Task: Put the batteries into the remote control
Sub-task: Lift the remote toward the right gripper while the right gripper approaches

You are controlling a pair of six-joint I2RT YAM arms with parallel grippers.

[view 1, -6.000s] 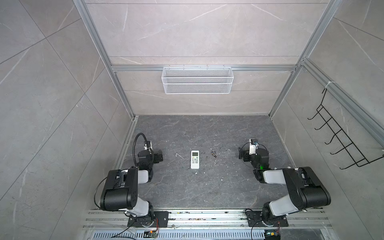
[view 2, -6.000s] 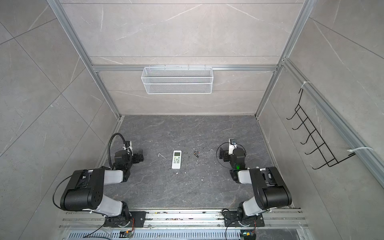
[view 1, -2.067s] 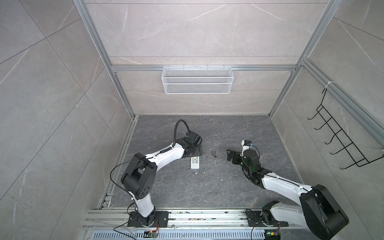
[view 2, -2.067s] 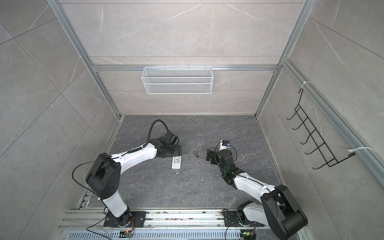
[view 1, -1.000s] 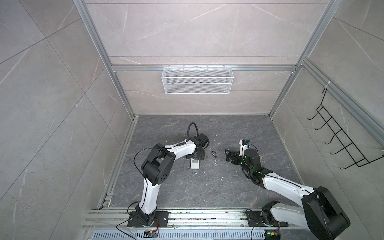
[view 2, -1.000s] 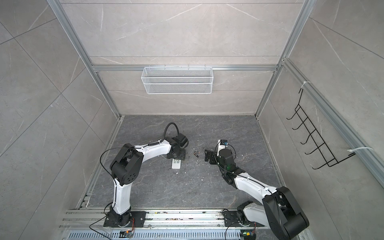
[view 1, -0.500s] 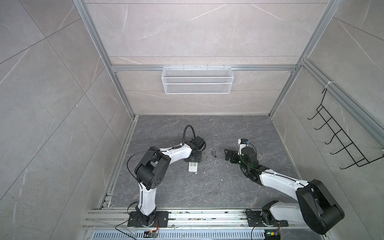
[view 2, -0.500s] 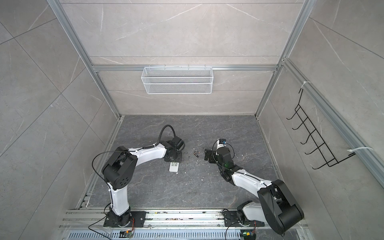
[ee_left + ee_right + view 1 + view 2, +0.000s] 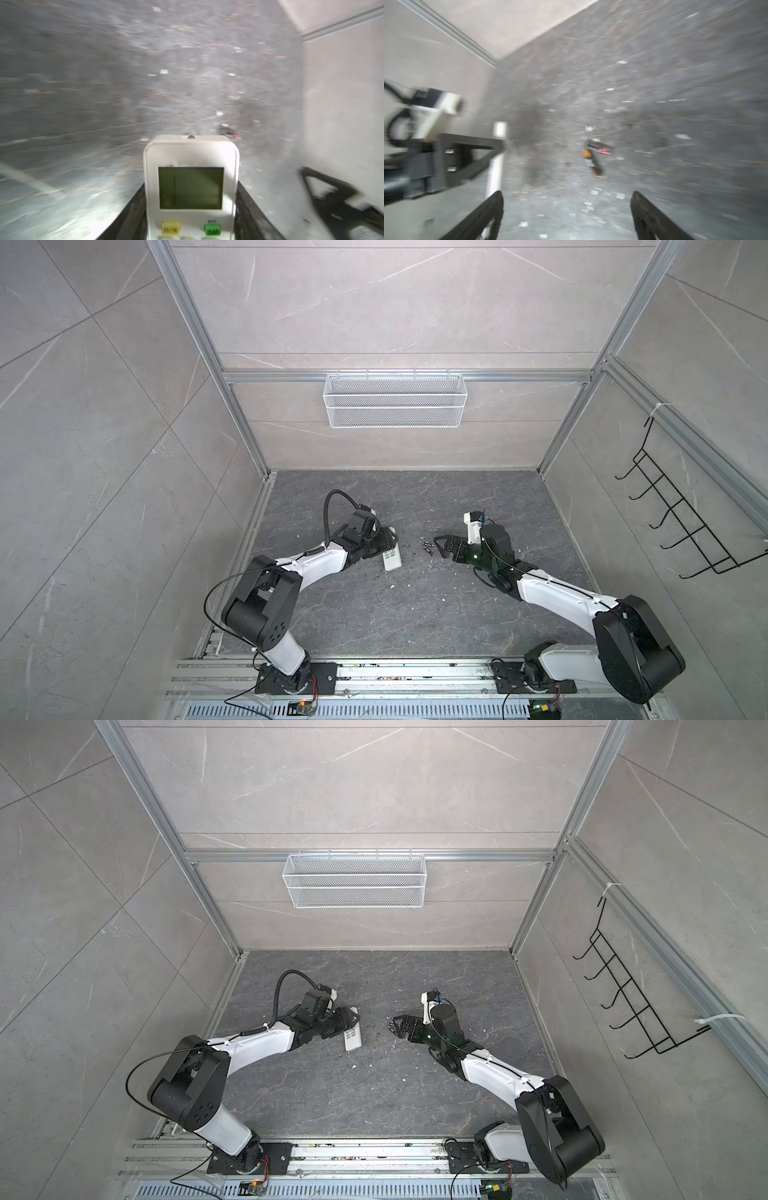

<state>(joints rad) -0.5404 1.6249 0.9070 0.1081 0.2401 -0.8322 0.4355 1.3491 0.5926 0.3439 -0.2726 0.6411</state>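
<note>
- Top view: grips the remote control (image 9: 392, 562) with the left gripper (image 9: 384, 547); leaves both batteries (image 9: 427, 548) loose just right of the remote control, near the right gripper (image 9: 439, 551).
- Left wrist: clamps the sides of the remote control (image 9: 190, 155), display facing the camera.
- Right wrist: spreads the right gripper (image 9: 566, 194) wide, empty; batteries (image 9: 593, 158) ahead, apart from the remote control.
- Looks barely begun: nothing loaded, both batteries to fetch and seat.

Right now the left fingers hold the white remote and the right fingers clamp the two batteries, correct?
Half right. The left fingers hold the remote control, but the right fingers stand open and empty; the right wrist view shows the batteries lying on the floor ahead of them.
</note>
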